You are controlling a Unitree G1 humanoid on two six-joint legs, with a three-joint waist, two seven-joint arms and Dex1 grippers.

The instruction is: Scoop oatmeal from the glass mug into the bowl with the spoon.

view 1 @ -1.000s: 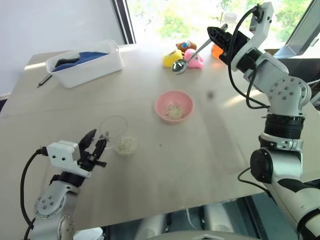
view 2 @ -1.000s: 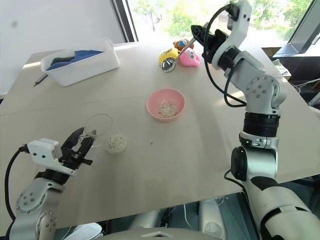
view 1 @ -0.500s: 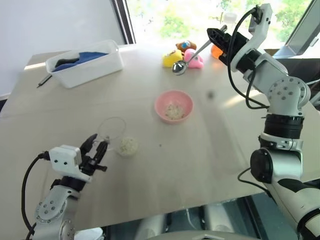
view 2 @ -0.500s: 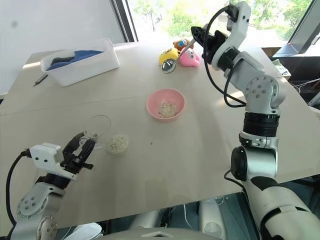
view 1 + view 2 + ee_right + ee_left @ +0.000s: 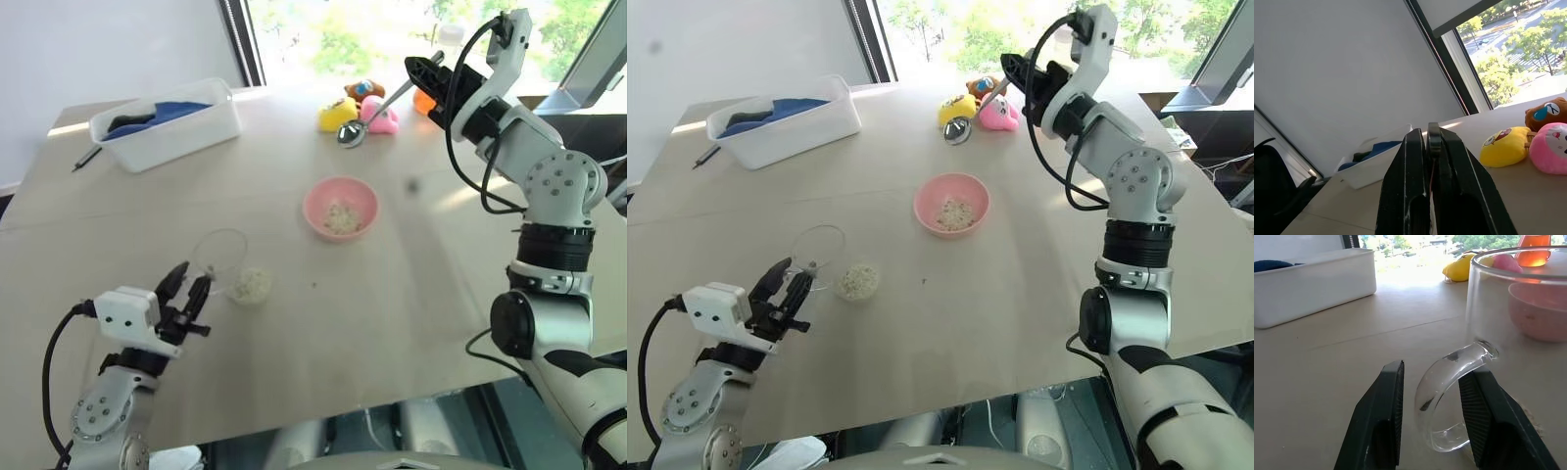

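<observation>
The glass mug (image 5: 221, 252) stands near the table's front left. Its handle (image 5: 1449, 391) lies between the two fingers of my left gripper (image 5: 192, 278), which is open; one finger (image 5: 1378, 431) stands clear of the glass. A small heap of oatmeal (image 5: 251, 285) lies at the bottom of the mug. More oatmeal sits in the pink bowl (image 5: 340, 208) at mid-table. My right gripper (image 5: 413, 67) is raised at the back right, shut on the end of the spoon (image 5: 377, 110). The spoon's head (image 5: 957, 128) hangs over the far part of the table.
A white tub (image 5: 167, 122) with blue cloth stands at the back left, a dark pen (image 5: 86, 157) beside it. Plush toys (image 5: 364, 106) and a flask of orange liquid (image 5: 423, 98) sit at the back under the spoon. The table's front edge runs well nearer to me than my left gripper.
</observation>
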